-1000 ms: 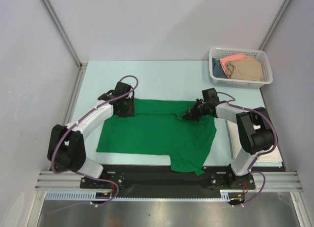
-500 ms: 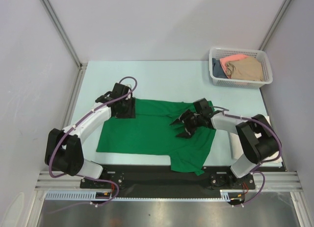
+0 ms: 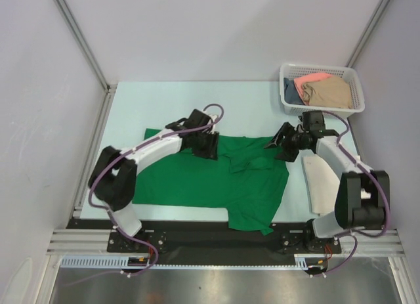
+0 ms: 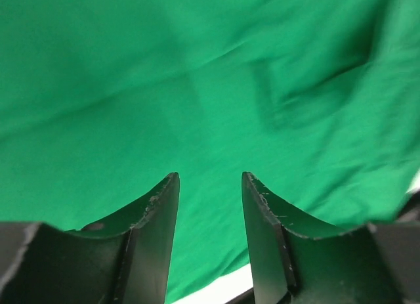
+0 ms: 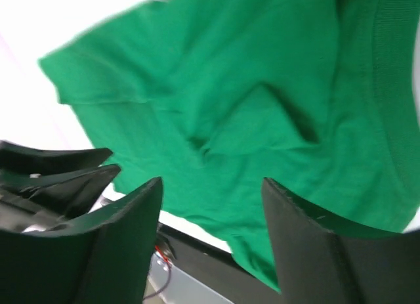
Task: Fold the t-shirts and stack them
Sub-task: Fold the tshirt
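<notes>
No legible text, label, brand, number or sign anywhere in any of the three views.

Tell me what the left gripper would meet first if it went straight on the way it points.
The green t-shirt. The left gripper points at it with jaws open, and the cloth fills the wrist view ahead. How far off the cloth lies is unclear.

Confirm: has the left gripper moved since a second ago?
Yes. The left gripper has shifted right along the far edge of the green t-shirt, ending closer to the white basket.
</notes>
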